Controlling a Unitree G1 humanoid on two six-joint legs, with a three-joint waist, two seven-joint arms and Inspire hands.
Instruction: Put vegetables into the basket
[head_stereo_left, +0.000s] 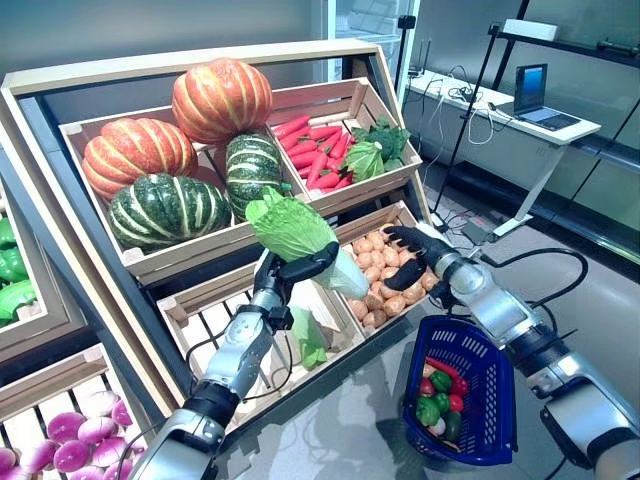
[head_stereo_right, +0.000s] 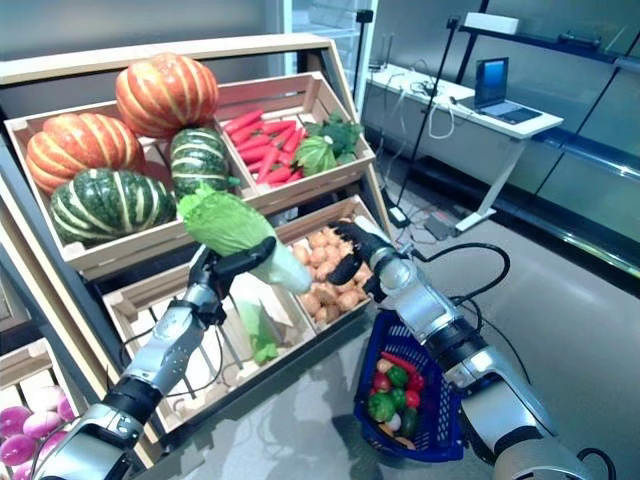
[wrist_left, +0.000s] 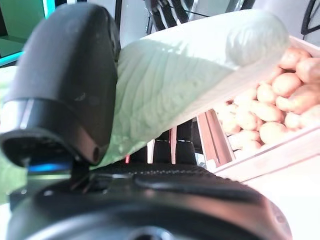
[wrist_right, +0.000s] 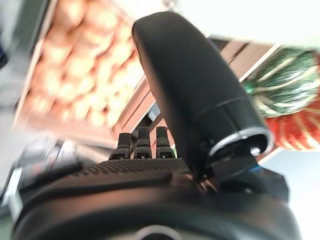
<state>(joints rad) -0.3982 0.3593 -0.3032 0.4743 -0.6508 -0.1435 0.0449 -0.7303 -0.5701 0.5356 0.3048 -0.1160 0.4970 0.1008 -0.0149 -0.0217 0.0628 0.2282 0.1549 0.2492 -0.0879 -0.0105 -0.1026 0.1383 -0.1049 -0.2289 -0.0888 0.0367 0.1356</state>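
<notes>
Left robot hand (head_stereo_left: 285, 275) gripping cabbage (head_stereo_left: 297, 232), raised over crates

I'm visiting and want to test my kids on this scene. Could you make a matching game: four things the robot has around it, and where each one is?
Things:
1. cabbage
2. blue basket
3. potatoes
4. carrots

Places:
A. in the upper crate, beside leafy greens
B. low down beside the right arm
C. held up in the left hand
D. in the lower crate, under the right hand

Pairs: 1-C, 2-B, 3-D, 4-A
</notes>
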